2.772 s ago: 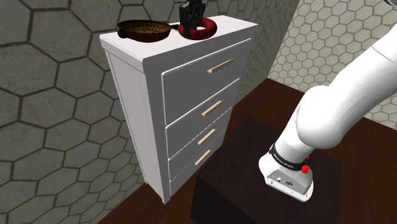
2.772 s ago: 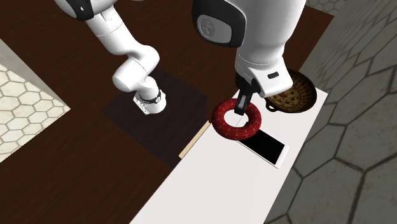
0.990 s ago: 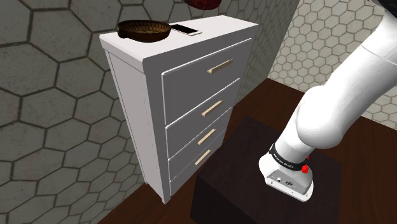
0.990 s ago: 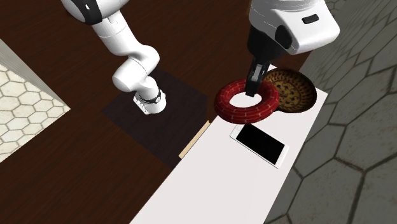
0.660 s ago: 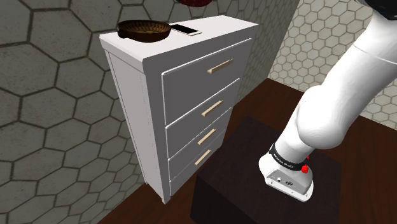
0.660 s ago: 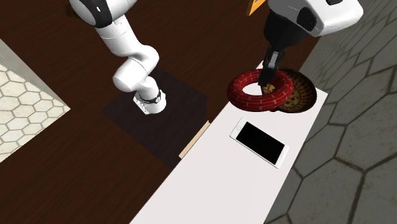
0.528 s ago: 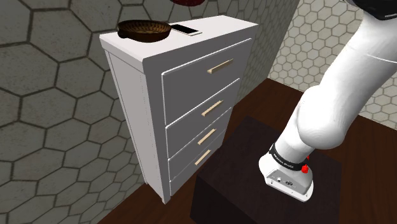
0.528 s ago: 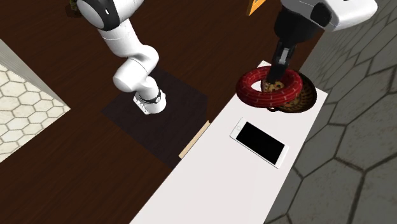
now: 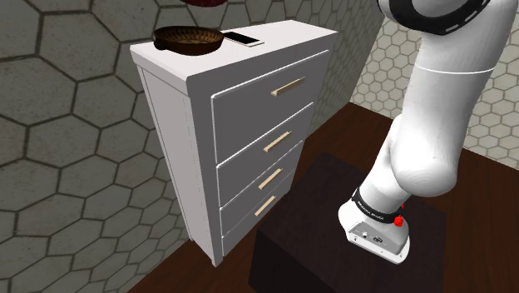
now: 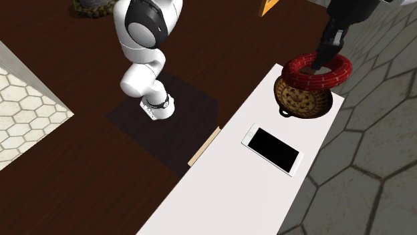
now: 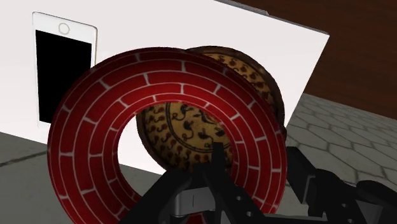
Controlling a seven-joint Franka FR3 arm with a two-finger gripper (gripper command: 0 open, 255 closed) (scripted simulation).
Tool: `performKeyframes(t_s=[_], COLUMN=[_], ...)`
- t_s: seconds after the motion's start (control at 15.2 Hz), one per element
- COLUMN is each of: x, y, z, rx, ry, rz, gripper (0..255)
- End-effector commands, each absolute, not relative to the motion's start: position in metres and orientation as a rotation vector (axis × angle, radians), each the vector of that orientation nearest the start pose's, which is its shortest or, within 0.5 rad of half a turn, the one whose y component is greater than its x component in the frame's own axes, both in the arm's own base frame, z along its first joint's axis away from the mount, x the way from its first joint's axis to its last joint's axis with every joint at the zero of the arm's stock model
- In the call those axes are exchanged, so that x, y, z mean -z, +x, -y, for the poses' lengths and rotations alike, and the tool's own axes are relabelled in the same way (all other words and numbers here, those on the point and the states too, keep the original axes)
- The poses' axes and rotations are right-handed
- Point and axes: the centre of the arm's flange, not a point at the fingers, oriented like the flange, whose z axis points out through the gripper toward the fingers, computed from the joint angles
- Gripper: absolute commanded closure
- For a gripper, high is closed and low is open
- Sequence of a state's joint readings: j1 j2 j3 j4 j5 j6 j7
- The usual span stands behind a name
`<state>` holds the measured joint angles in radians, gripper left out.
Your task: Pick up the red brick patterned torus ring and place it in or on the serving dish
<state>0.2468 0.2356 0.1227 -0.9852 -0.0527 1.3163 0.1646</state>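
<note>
The red brick-patterned ring [image 10: 317, 71] hangs in the air above the brown patterned serving dish [image 10: 301, 100], which stands at the far end of the white dresser top [image 10: 254, 183]. My black gripper [image 10: 327, 55] is shut on the ring's rim. In the wrist view the ring [image 11: 102, 121] hangs from the fingers [image 11: 216, 162], and the dish [image 11: 191, 127] shows through its hole. In the shoulder view the dish [image 9: 189, 38] sits at the dresser's back corner, with a sliver of the ring [image 9: 205, 2] at the picture's top edge.
A white phone with a black screen [image 10: 272, 149] lies flat on the dresser top beside the dish. The white dresser [image 9: 249, 125] has several drawers with light handles. My stand [image 9: 333, 241] sits on the dark floor. Hexagon-tiled walls stand behind the dresser.
The ring was lifted off the dresser beside the phone and carried toward the dish; over the last second it has moved further, now hanging above the dish.
</note>
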Motion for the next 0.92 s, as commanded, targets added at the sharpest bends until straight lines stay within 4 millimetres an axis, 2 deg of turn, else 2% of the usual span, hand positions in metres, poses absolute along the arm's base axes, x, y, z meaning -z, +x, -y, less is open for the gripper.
performKeyframes(t_s=[0.0, 0.07, 0.86], x=[-0.734, -0.735, -0.671], y=[0.559, 0.560, 0.560], z=[-0.215, -0.219, -0.219], rx=[0.156, 0.156, 0.156], ry=[-3.119, -3.119, -3.119], rz=[0.285, 0.285, 0.285], gripper=[255, 255, 255])
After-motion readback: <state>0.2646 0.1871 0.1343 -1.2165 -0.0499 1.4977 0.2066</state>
